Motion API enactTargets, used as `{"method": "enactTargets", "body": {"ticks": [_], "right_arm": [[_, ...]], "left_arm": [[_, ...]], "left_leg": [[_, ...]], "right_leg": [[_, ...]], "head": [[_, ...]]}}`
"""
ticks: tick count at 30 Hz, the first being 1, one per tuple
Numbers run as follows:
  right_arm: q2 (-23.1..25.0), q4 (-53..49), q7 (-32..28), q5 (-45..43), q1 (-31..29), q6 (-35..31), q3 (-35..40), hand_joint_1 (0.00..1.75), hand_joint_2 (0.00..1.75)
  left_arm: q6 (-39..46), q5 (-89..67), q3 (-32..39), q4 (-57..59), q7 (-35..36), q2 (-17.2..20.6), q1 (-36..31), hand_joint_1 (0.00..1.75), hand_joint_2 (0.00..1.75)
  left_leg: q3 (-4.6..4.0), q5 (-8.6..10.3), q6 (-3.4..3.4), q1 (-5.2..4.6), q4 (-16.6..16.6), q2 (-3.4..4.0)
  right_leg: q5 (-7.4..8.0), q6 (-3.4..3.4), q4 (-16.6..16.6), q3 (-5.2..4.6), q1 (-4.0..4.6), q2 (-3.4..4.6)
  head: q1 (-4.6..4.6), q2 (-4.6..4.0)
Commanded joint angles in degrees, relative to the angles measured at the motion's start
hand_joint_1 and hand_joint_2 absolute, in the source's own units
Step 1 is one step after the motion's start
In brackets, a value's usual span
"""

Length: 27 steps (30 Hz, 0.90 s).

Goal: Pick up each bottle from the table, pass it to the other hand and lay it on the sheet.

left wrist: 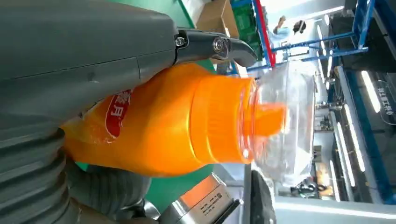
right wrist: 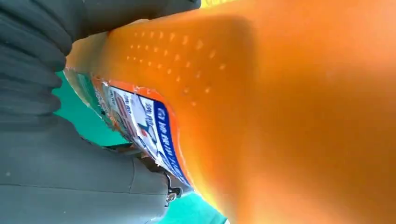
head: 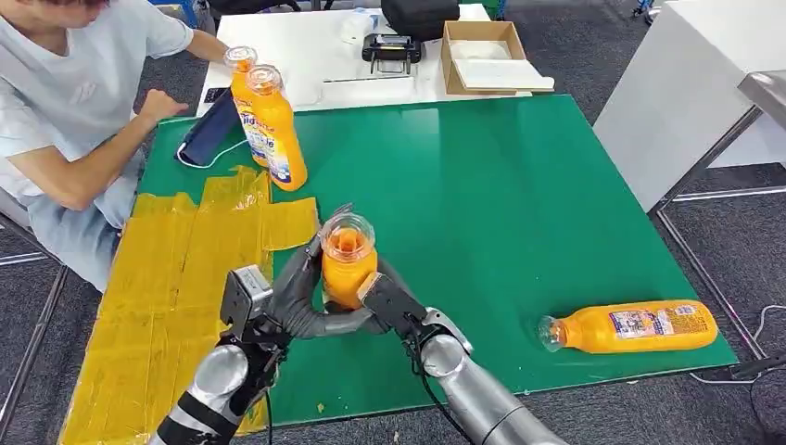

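Mid-handover: I've got the orange bottle point(head: 348, 269) upright above the green table point(head: 519, 185), my left hand point(head: 292, 301) and right hand point(head: 389, 301) both wrapped around it. The yellow sheet point(head: 176, 278) to the left has no bottle lying on it. One bottle on its side point(head: 630, 326) near right and two standing bottles point(head: 269, 125) far left remain.
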Motion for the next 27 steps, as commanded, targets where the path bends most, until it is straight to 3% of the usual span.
{"method": "enactTargets", "body": {"ticks": [1, 25, 26, 27], "right_arm": [[0.1, 1.1, -0.4, 0.4, -2.1, 0.6, 4.4, 1.75, 1.75], [0.1, 0.6, -0.6, 0.4, -2.1, 0.2, 4.2, 1.75, 1.75], [0.0, 0.4, -0.7, 0.4, -2.1, 0.2, 4.1, 1.75, 1.75], [0.0, 0.3, -0.7, 0.4, -2.0, 0.2, 4.1, 1.75, 1.75]], "left_arm": [[-1.1, 1.5, -0.9, 2.2, 0.5, -0.5, -0.8, 1.75, 1.75], [0.8, -1.3, -1.2, 1.2, -1.0, -0.2, -0.6, 1.75, 1.75], [1.4, -2.2, -1.3, 1.0, -1.2, -0.2, -0.6, 1.38, 1.75], [1.7, -2.6, -1.3, 0.9, -1.3, -0.3, -0.5, 0.0, 1.75]], "left_leg": [[0.29, -0.18, -0.17, 0.05, 0.1, 0.08], [0.16, -0.1, -0.12, 0.03, 0.0, 0.03], [0.24, -0.16, -0.16, 0.05, 0.1, 0.04], [0.14, -0.09, -0.11, 0.03, 0.0, 0.02]], "right_leg": [[-0.14, -0.14, 0.1, 0.27, 0.06, 0.01], [-0.08, -0.09, 0.0, 0.16, 0.04, -0.02], [-0.13, -0.13, 0.1, 0.23, 0.06, -0.03], [-0.07, -0.09, 0.0, 0.13, 0.04, -0.03]], "head": [[0.0, 0.0], [0.0, 0.0], [0.0, 0.0], [0.0, 0.0]]}}
